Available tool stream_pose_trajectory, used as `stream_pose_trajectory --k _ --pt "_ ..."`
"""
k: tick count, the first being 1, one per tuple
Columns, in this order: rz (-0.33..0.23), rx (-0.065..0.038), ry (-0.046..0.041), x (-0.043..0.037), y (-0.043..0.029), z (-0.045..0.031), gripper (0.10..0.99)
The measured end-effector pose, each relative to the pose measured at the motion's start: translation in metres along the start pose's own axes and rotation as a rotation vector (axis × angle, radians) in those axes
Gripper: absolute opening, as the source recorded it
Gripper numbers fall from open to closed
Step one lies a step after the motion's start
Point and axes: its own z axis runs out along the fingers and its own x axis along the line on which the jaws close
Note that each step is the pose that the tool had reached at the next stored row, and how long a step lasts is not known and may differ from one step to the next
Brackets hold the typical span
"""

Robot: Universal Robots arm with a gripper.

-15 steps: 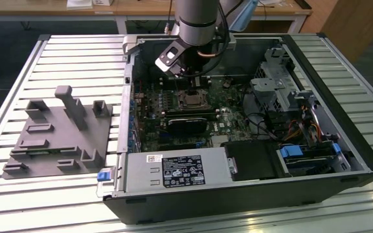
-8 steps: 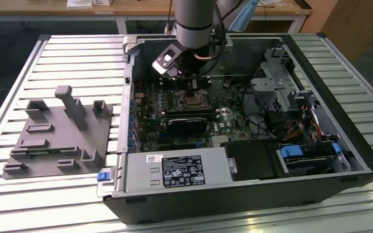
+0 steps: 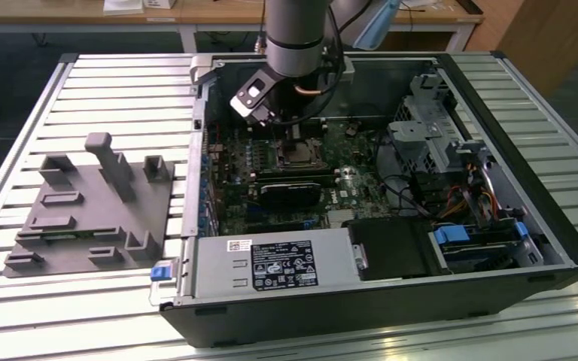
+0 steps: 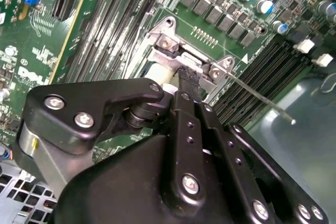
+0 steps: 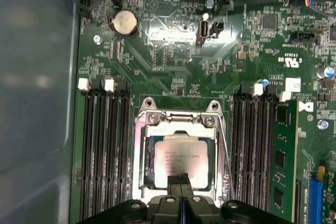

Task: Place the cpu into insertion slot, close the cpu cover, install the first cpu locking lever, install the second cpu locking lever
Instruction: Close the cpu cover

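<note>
The cpu, silver-tan on top, lies flat in the insertion slot on the green motherboard. The cpu cover, a silver frame, lies down around it, and the chip shows through its window. My gripper is shut with nothing between its black fingers. The tip sits at the cover's edge, on or just above the metal. A thin wire locking lever sticks out from the socket's corner over the memory slots; in the first wrist view the lever runs along one side of the cover.
The open computer case lies on a slatted table. Long black memory slots flank the socket, one holding a green module. A black graphics card, the power supply and a drive cage crowd around. A grey fixture stands outside.
</note>
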Motion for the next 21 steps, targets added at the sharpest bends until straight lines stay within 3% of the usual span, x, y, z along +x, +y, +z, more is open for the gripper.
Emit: stream_pose_trajectory --k 15,21 --pt "-0.001 0.001 -0.0009 -0.0001 -0.0045 0.0089 0.106" --pt "-0.002 0.000 -0.0005 0.0007 0.0010 0.0101 0.106"
